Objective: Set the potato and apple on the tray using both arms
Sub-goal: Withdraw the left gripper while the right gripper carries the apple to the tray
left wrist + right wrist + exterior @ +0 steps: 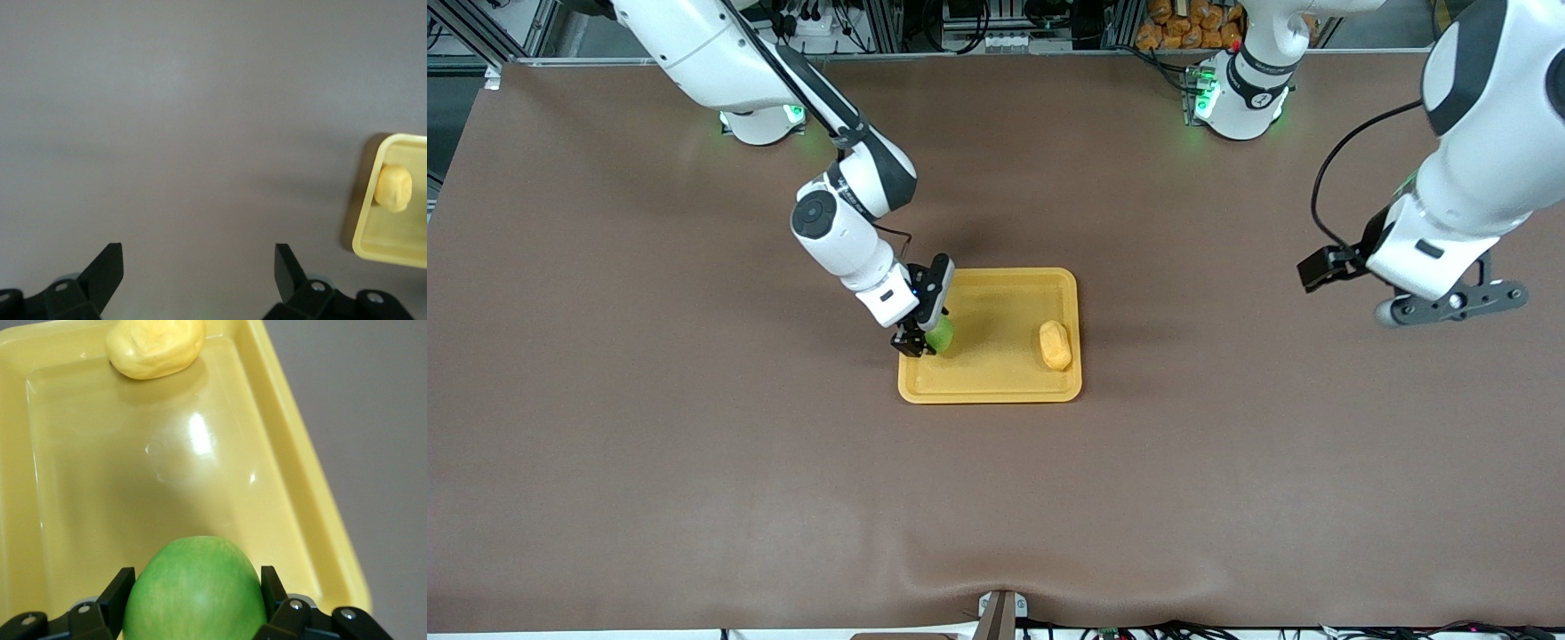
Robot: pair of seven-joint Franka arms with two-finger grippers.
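The yellow tray (1005, 307) lies mid-table. The yellow-orange potato (1055, 345) lies in it at the end toward the left arm. My right gripper (919, 341) is in the air over the tray's other end, shut on the green apple (942, 334). In the right wrist view the fingers (117, 590) press both sides of the apple (193, 593) well above the tray floor (167, 487), with the potato (155, 347) farther along. My left gripper (1449, 304) waits open and empty in the air over bare table toward the left arm's end; its view shows spread fingertips (107, 267), the tray's corner (390, 250) and the potato (393, 187).
The brown mat (694, 444) covers the whole table. A bump in the mat sits at the edge nearest the front camera (996, 582). Both arm bases stand along the edge farthest from the front camera.
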